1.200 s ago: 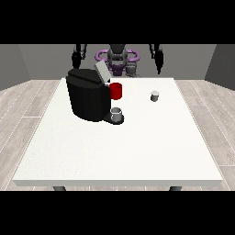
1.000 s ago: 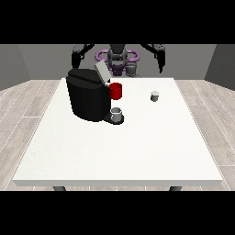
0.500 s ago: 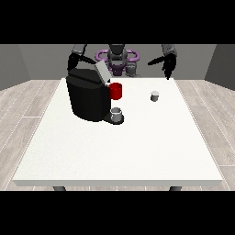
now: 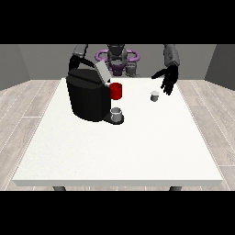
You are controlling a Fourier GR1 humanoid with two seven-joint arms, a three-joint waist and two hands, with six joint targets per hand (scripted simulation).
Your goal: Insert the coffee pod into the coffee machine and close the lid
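A black coffee machine point(image 4: 88, 97) stands on the white table point(image 4: 119, 147) at the view's left, its grey lid point(image 4: 103, 72) tilted up and a red part point(image 4: 116, 91) at its front. A small grey cup point(image 4: 117, 114) sits on its base. The small white coffee pod point(image 4: 155, 96) rests on the table to the right. The hand at the view's right point(image 4: 168, 79) hovers just above and right of the pod, fingers straight and spread, apart from it. The hand at the view's left is partly hidden behind the machine.
The robot's torso point(image 4: 117, 58) stands behind the table's far edge. Grey wood floor surrounds the table. The near half of the table holds nothing in view.
The hand at the view's right has come down and forward from beside the robot's shoulder to a spot close above the pod. The other arm has lowered behind the machine.
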